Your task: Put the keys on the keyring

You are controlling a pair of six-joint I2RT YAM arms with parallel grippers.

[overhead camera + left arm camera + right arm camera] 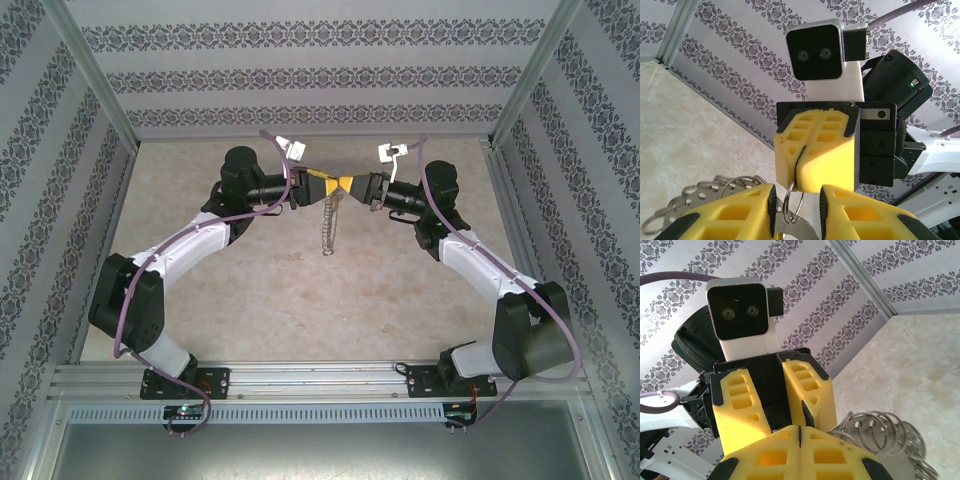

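Note:
Both grippers meet tip to tip above the middle of the table. My right gripper is shut on a small silvery split ring. That ring belongs to the keyring, a string of metal loops and perforated silvery pieces that hangs down toward the table. My left gripper is open, one finger on each side of the small ring with a gap on both sides. A flat silvery blade, apparently a key's shank, sits on the ring between those fingers; its head is hidden.
Patterned walls and metal frame posts enclose the beige table on three sides. Each arm's elbow bends outward toward a side wall. An aluminium rail runs along the near edge.

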